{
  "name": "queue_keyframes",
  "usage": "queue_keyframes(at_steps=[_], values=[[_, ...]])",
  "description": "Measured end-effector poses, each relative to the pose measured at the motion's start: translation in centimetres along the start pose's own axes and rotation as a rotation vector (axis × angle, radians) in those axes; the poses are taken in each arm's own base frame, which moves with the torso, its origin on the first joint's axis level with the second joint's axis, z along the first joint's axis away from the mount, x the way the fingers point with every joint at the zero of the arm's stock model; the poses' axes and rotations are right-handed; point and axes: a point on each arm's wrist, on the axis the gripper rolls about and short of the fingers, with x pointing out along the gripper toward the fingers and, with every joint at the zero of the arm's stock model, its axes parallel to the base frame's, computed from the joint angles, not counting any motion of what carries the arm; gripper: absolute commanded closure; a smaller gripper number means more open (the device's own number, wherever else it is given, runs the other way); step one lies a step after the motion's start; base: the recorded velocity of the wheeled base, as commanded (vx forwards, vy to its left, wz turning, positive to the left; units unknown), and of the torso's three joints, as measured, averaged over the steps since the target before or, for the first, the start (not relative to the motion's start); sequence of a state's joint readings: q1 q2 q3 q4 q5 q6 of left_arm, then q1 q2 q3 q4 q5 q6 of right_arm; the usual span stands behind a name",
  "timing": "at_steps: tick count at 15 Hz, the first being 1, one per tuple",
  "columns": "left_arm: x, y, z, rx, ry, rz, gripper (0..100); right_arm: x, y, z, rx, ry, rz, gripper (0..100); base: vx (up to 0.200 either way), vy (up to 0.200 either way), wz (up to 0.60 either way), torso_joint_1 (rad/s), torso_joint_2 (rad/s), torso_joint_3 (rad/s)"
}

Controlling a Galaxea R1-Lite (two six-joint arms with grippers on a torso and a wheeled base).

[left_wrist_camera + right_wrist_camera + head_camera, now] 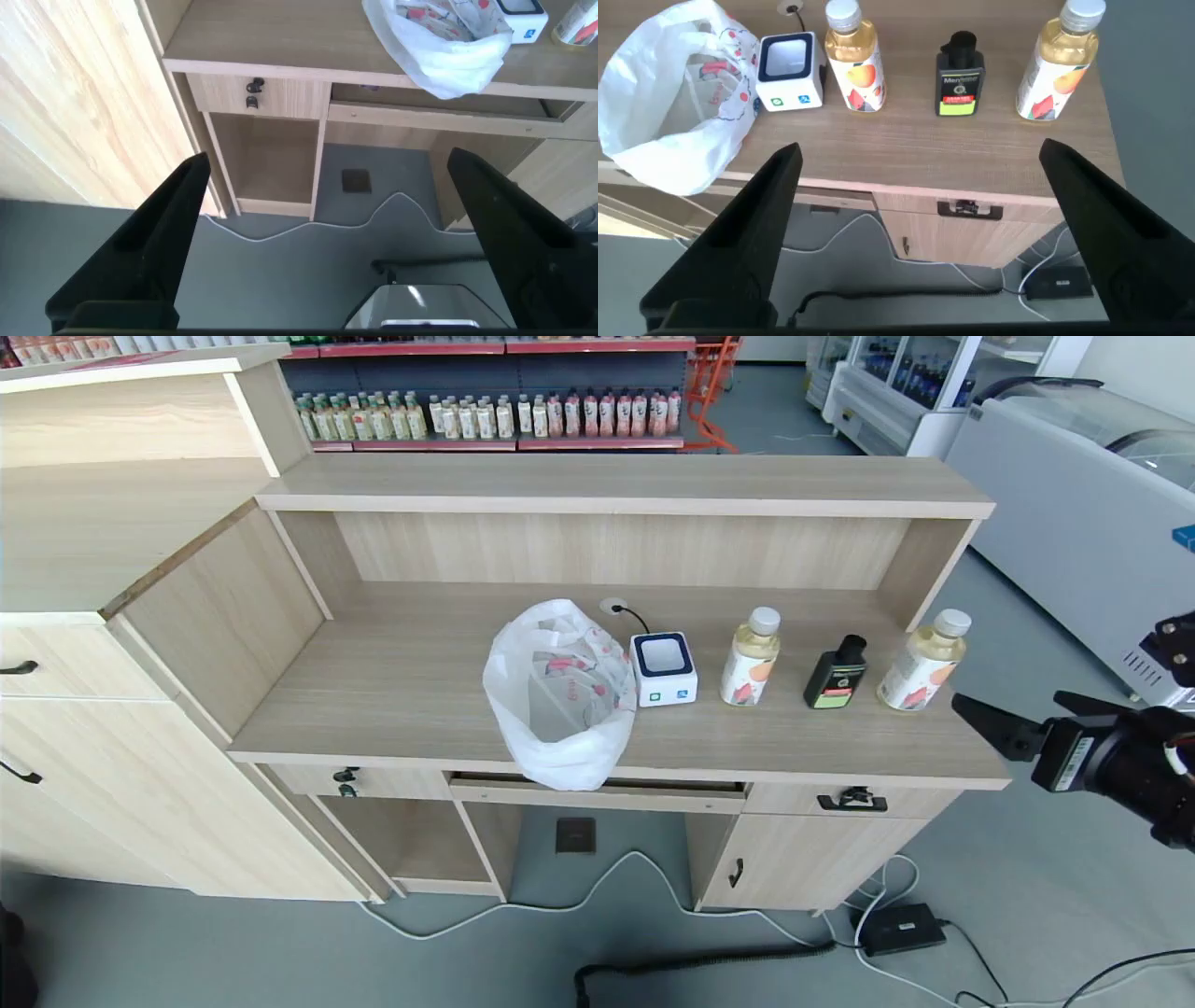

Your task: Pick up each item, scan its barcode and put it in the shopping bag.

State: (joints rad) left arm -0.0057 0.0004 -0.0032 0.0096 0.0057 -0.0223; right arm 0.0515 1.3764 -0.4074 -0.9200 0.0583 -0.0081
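On the wooden counter (392, 700) an open white shopping bag (560, 695) (673, 112) (448, 47) stands beside a white and blue barcode scanner (663, 667) (789, 70). To the scanner's right stand a juice bottle (750, 658) (854, 61), a small black bottle (836, 674) (959, 79) and a second juice bottle (922, 661) (1062, 65), all upright. My right gripper (1008, 702) (920, 149) is open and empty, off the counter's right front corner. My left gripper (327, 159) is open and empty, above counter height in front of the counter's left part.
A raised shelf (625, 485) runs along the counter's back. A tall side cabinet (112, 616) stands to the left. The middle drawer (597, 791) is slightly ajar. Cables and a power adapter (901, 929) lie on the floor. A chest freezer (1074, 495) stands at the right.
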Motion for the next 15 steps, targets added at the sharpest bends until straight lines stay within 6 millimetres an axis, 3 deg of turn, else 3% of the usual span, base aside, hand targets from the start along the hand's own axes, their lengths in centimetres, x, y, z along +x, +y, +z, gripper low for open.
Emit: queue_keyframes(at_steps=[4,7,15], values=[[0.0,0.0,0.0,0.003,-0.003,0.001,0,5.9,-0.4,-2.8,-0.011,0.011,-0.009,0,0.2,0.0,0.0,0.011,0.01,-0.004],[0.0,0.0,0.0,-0.005,-0.003,0.002,0,9.2,-0.4,-4.3,-0.014,0.047,-0.003,0,0.0,0.0,0.0,0.0,0.0,0.0],[0.0,0.0,0.0,-0.006,-0.003,0.002,0,11.9,2.7,-6.5,-0.023,0.102,0.048,0,0.0,0.0,0.0,0.0,0.0,0.0]])
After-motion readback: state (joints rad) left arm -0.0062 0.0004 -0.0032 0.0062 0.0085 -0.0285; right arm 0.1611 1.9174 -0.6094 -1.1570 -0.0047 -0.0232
